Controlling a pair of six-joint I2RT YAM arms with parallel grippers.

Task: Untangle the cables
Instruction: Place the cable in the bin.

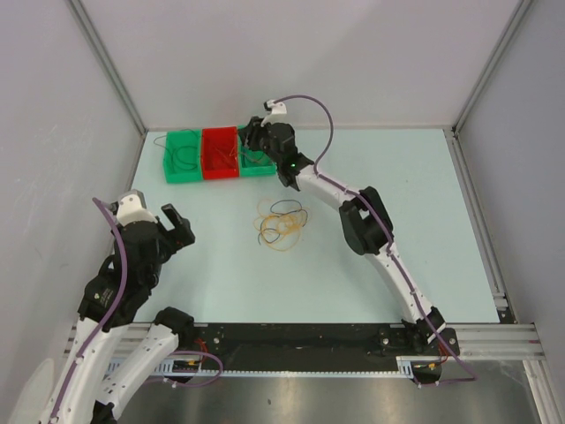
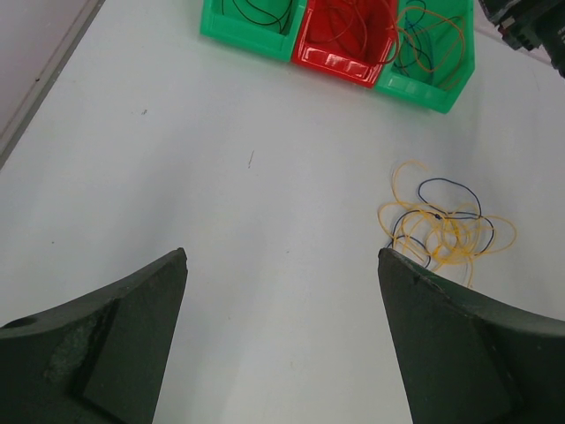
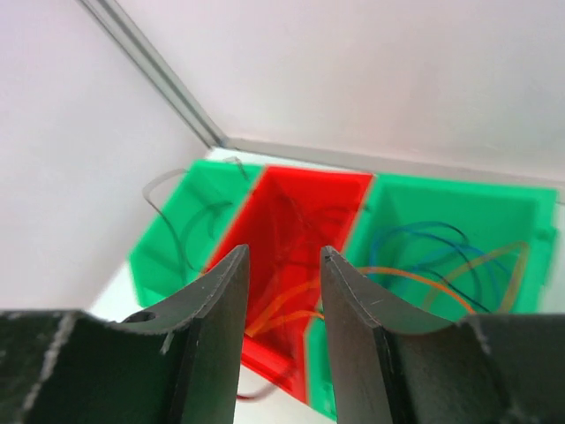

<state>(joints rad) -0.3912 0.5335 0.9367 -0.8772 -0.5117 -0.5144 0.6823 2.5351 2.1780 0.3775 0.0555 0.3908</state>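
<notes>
Above the red plastic bin (image 3: 309, 196), the right gripper (image 3: 282, 254), fingers narrowly parted, should rise straight; the wide-spread left gripper (image 2: 282, 256) faces thin yellow-and-blue tangled cables (image 2: 446, 231).

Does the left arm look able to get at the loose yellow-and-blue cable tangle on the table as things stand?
Probably yes. The left gripper is open and faces bare table, with the cable tangle lying ahead to its right, nothing between. The right gripper is away over the bins.
</notes>
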